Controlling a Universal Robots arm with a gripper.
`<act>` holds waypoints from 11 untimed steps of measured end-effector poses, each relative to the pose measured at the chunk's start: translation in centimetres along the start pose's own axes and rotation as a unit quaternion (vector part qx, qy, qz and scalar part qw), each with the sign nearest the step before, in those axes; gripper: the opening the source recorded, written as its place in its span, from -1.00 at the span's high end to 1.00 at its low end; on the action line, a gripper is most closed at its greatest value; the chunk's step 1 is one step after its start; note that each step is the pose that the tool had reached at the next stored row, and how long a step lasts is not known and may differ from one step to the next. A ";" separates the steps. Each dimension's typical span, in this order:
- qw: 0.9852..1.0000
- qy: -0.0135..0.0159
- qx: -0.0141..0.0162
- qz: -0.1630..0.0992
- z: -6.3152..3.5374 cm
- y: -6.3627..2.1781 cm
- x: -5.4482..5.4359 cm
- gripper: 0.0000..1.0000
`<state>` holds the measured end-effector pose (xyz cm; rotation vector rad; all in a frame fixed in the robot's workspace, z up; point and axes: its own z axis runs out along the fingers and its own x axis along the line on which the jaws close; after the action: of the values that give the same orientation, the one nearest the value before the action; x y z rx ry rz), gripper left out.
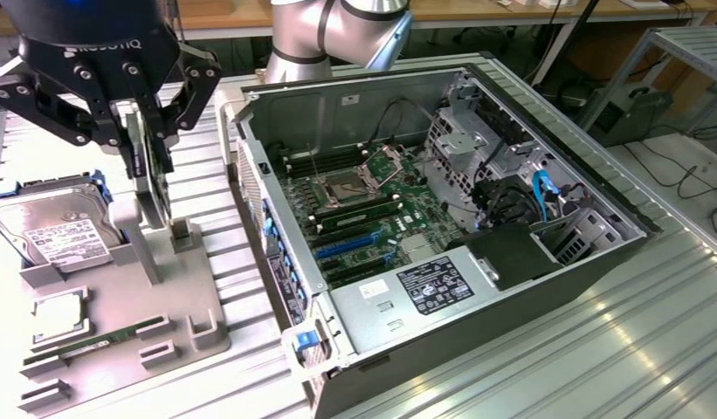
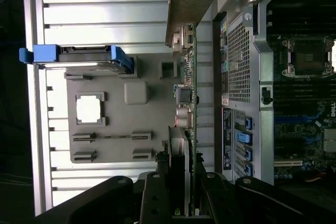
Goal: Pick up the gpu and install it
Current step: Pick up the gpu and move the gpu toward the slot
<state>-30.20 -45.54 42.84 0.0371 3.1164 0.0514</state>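
gripping the upright gpu (image 1: 153, 194) edgewise, the pincer (image 1: 146, 147) stands partly closed.

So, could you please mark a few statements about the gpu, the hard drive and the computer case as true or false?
1. The computer case is open, with its motherboard showing. True.
2. The end effector is shut on the gpu, which stands upright. True.
3. The gpu is seated in the motherboard. False: it is in the end effector at the grey tray, outside the computer case.
4. The hard drive is mounted inside the computer case. False: it lies on the grey tray.
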 end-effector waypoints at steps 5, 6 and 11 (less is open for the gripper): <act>1.000 0.000 0.000 0.000 -0.54 0.02 0.0 0.44; 1.000 0.000 0.000 0.000 -0.70 0.02 0.0 0.44; 1.000 0.000 0.000 0.000 -1.23 0.04 0.0 0.44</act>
<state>-30.20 -45.53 44.07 0.0371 3.1164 0.0515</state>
